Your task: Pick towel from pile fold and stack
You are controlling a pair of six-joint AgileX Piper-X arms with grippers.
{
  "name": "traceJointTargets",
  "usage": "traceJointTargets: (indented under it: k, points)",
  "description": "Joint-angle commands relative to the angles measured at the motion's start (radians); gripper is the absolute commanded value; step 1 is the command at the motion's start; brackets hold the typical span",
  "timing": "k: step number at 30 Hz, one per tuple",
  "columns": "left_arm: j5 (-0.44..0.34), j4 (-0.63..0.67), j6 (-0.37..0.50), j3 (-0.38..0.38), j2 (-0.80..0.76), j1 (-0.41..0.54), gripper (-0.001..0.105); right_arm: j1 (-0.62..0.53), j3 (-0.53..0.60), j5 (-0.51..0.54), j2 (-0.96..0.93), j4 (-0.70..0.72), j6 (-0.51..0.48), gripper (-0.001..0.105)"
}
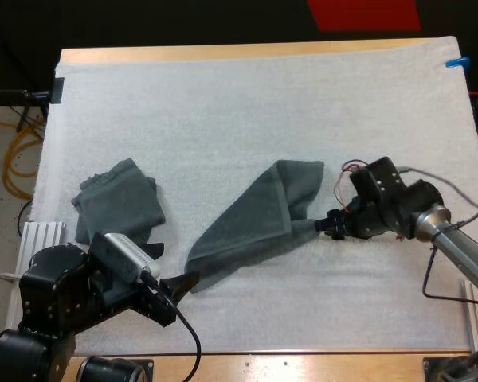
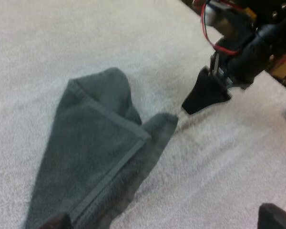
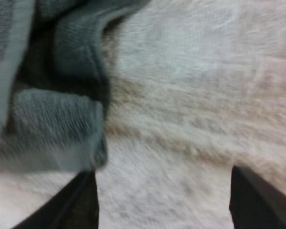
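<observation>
A dark grey-green towel (image 1: 255,223) lies half-folded on a slant across the middle of the white mat (image 1: 223,103). My left gripper (image 1: 181,284) sits at its near-left end, open, one finger (image 2: 55,222) beside the towel's edge (image 2: 86,157). My right gripper (image 1: 328,225) is at the towel's right corner; its fingers (image 3: 81,200) stand apart, open, with the towel's corner (image 3: 52,119) just beside one of them. In the left wrist view the right gripper (image 2: 205,93) hovers next to that corner. A second towel (image 1: 118,200) lies folded at the mat's left.
A white rack (image 1: 41,236) stands at the table's left edge, beside the folded towel. Bare mat stretches across the far half and to the right of the right arm (image 1: 454,247).
</observation>
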Motion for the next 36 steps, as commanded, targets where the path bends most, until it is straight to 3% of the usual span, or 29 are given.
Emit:
traceJointTargets:
  k: [1,4,10,14,17,19,21,24,29,36]
  points:
    - [0.008,0.001,0.001,-0.003,-0.003,-0.004,0.073,-0.015,0.021,-0.093,-0.001,-0.065,0.021,0.058]
    - [0.008,0.001,0.001,-0.003,-0.003,-0.004,0.073,-0.035,0.073,-0.220,-0.001,-0.196,0.089,0.058]
    - [0.008,0.001,0.001,-0.003,-0.003,-0.004,0.073,-0.037,0.094,-0.326,0.066,-0.325,0.179,0.054]
    - [0.008,0.001,-0.001,-0.003,-0.003,-0.004,0.073,-0.037,0.094,-0.338,0.119,-0.353,0.217,0.049]
    - [0.008,0.001,-0.002,-0.003,-0.003,-0.004,0.073,-0.037,0.094,-0.312,0.125,-0.347,0.214,0.034]
    - [0.008,0.001,-0.002,-0.003,-0.003,-0.004,0.073,-0.037,0.094,-0.273,0.115,-0.352,0.212,0.013]
    - [0.008,0.001,-0.002,-0.003,-0.003,-0.004,0.073,-0.037,0.094,-0.251,0.105,-0.361,0.204,0.000]
    - [0.008,0.001,-0.002,-0.003,-0.003,-0.004,0.073,-0.037,0.094,-0.248,0.081,-0.364,0.203,0.000]
    - [0.008,0.001,-0.002,-0.002,-0.003,-0.004,0.073,-0.033,0.094,-0.246,-0.002,-0.242,0.119,0.000]
    - [0.008,0.001,0.004,0.046,-0.003,-0.004,0.073,-0.012,0.120,-0.177,-0.164,0.077,-0.026,0.000]
